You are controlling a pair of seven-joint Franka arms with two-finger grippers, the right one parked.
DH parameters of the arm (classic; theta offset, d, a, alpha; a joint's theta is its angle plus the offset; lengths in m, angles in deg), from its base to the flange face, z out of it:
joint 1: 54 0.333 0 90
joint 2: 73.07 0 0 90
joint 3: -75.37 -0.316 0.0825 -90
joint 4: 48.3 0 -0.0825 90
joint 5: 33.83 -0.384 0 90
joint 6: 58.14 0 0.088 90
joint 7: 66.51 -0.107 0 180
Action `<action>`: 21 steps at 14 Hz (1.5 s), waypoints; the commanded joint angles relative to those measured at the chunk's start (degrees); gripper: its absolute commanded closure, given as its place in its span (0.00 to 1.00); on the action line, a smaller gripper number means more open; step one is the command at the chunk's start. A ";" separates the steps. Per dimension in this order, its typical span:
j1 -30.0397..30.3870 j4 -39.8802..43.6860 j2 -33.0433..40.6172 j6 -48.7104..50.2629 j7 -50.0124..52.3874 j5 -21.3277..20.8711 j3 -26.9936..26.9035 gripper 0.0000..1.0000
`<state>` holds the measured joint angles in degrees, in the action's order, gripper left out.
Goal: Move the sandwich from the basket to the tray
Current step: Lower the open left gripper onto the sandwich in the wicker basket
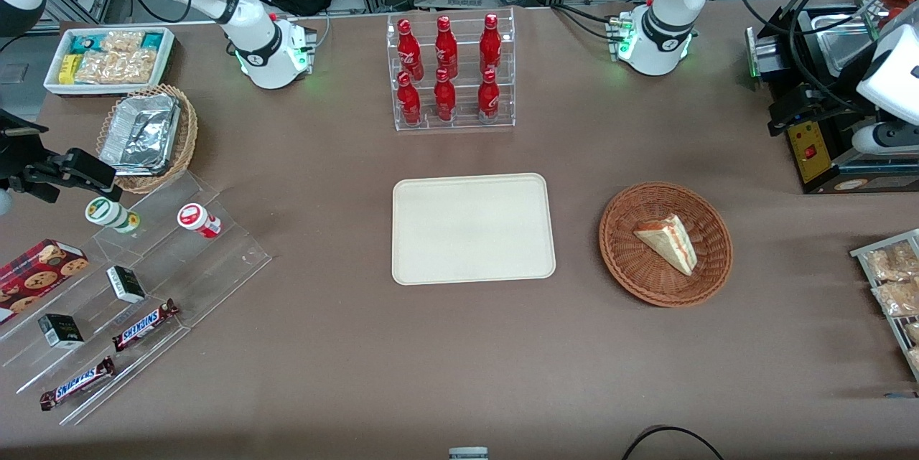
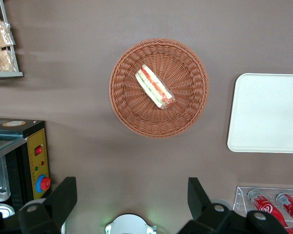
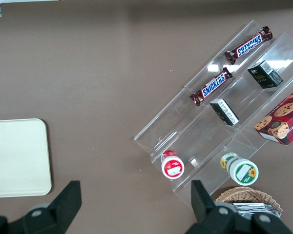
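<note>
Snickers bars (image 1: 143, 325) lay nearest the front camera on a clear stepped stand toward the parked arm's end of the tabletop (image 1: 344, 374). Farther in, the empty tray (image 1: 473, 227) sat beside the basket (image 1: 665, 242), the two apart, and the sandwich (image 1: 668, 241) rested inside the basket. Farther still stood a rack of red bottles (image 1: 450, 71). The tool (image 2: 132, 200) hung high over the tabletop near the basket, fingers spread wide and holding nothing. Judged so, the reach had barely begun; next it would need to descend over the wedge and close across its sides.
</note>
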<state>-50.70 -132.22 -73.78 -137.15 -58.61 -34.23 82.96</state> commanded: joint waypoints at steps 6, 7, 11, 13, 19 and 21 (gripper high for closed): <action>0.31 -4.48 -2.71 -4.29 1.77 -0.65 0.32 0.00; 0.22 -7.37 -3.07 -6.76 2.73 -0.65 0.41 0.00; 0.13 -21.26 -3.16 -22.92 8.79 -1.00 0.59 0.00; 0.05 -25.58 -3.34 -27.41 13.00 -1.18 0.67 0.00; -0.04 -35.87 -5.71 -45.52 36.72 -1.09 3.39 0.00; -0.04 -37.98 -6.24 -46.15 39.21 -1.09 3.57 0.00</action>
<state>-50.82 -167.98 -80.11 -181.70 -23.15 -34.55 86.25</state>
